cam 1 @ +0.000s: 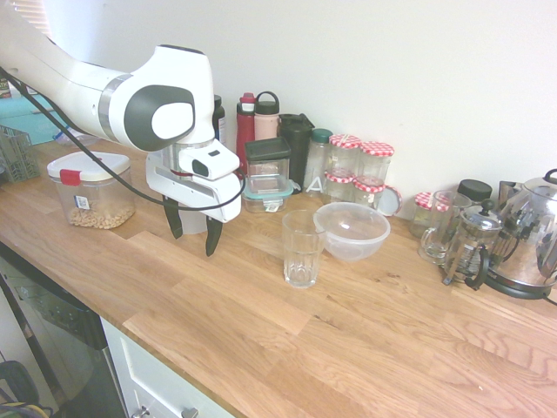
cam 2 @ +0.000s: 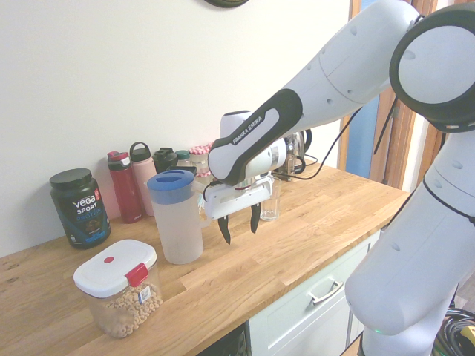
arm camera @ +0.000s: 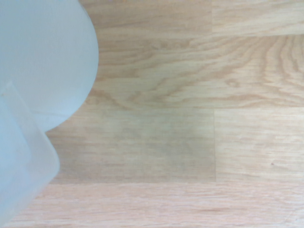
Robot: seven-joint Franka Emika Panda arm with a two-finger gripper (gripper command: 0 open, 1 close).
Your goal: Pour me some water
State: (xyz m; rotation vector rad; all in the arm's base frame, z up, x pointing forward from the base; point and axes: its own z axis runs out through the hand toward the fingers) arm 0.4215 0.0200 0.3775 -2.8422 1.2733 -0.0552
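From my remote station I note, nearest, the cereal tub point(cam 2: 119, 294) on the wooden counter point(cam 2: 297, 237). The gripper point(cam 2: 240, 225) hangs above the counter, pointing down, fingers spread, grasping nothing. The water jug point(cam 2: 175, 216) stands upright just beside it at nine o'clock. Farther off, at three o'clock, stands the empty glass point(cam 1: 301, 248).

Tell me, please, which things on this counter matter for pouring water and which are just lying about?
For the job: water jug, drinking glass, open gripper.

Lying about: cereal container, clear bowl, red bottle, protein tub, French press, kettle.
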